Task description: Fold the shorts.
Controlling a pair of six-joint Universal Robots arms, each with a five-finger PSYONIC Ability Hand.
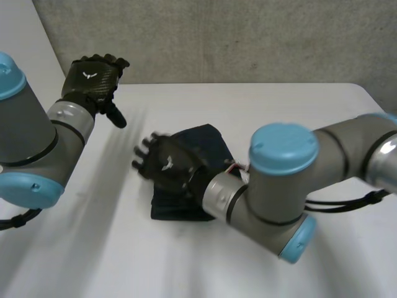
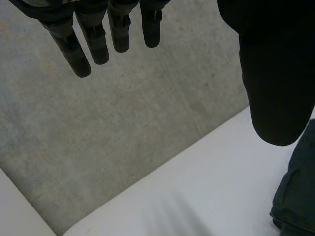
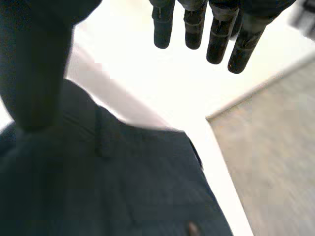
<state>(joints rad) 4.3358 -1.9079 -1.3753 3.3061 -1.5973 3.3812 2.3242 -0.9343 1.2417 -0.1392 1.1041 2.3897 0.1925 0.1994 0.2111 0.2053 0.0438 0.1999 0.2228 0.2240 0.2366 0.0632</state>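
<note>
Now we see our right hand [image 1: 164,164] over the dark shorts [image 3: 123,187], its fingers straight and apart, gripping nothing. The shorts lie as a folded bundle on the white table [image 1: 279,105], under its palm and wrist. Our left hand [image 1: 93,77] is raised well apart from the cloth, fingers relaxed and apart, holding nothing, with the shorts on its thumb side.

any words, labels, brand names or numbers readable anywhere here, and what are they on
No words or numbers can be read anywhere.
On the back of the left hand: a small white emblem, a sign with no letters.
On the back of the right hand: the same white emblem, no letters.
On the shorts: no label or print visible.
</note>
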